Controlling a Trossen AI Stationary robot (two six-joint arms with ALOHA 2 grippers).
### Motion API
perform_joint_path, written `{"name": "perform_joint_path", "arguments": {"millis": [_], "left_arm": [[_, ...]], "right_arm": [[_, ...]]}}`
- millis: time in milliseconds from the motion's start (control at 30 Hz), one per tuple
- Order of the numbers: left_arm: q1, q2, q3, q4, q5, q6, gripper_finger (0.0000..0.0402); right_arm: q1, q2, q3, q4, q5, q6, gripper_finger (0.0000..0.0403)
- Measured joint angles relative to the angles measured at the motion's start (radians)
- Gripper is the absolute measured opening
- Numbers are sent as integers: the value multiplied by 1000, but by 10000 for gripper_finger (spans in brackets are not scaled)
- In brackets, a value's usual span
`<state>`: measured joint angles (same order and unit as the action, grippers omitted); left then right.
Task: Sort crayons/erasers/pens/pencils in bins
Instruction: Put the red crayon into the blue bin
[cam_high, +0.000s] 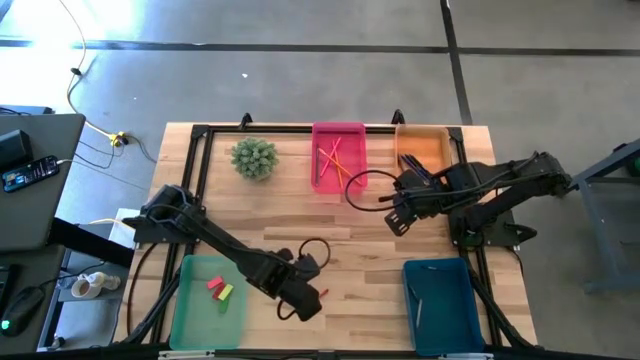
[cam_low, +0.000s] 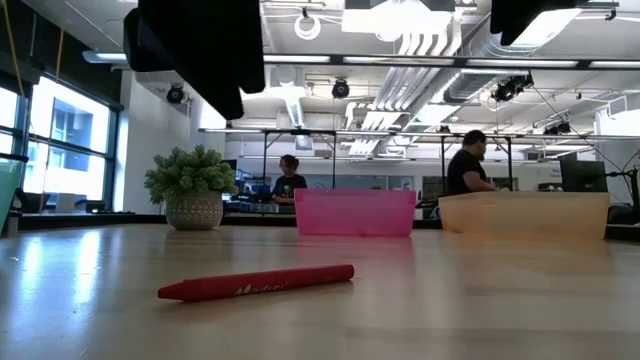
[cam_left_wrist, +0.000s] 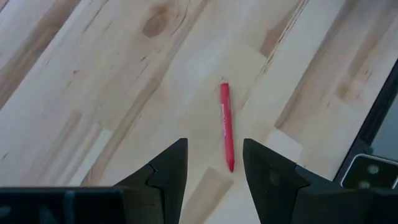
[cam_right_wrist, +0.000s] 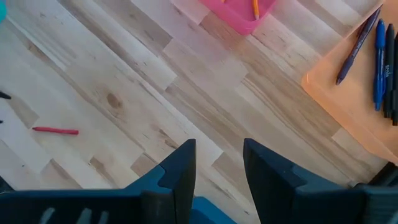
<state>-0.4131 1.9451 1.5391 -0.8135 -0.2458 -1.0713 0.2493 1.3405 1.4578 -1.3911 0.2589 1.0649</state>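
Observation:
A red crayon (cam_left_wrist: 227, 124) lies flat on the wooden table near its near edge (cam_high: 322, 293) (cam_low: 255, 283). My left gripper (cam_left_wrist: 214, 155) (cam_high: 308, 300) hovers open above it, and the crayon's near tip shows between the fingertips. My right gripper (cam_right_wrist: 217, 155) (cam_high: 398, 217) is open over the table, near the orange bin (cam_high: 425, 150), which holds pens (cam_right_wrist: 376, 56). The pink bin (cam_high: 338, 155) holds thin pencils. In the light green bin (cam_high: 205, 305) lie a red and a yellow eraser (cam_high: 219, 289). The dark teal bin (cam_high: 445, 305) holds a thin stick.
A small potted plant (cam_high: 254, 157) stands at the far left of the table. A black frame (cam_high: 200, 135) runs along the table's edges. Bare wood lies between the four bins. People stand in the room beyond the table (cam_low: 468, 160).

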Motion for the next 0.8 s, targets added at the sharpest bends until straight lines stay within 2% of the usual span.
{"name": "perform_joint_path", "arguments": {"millis": [233,800], "left_arm": [[-20,43,1,42,-13,-60,142],[-47,128,0,118,-29,-60,142]], "right_arm": [[0,0,0,4,19,0,126],[-1,0,0,5,29,0,126]]}}
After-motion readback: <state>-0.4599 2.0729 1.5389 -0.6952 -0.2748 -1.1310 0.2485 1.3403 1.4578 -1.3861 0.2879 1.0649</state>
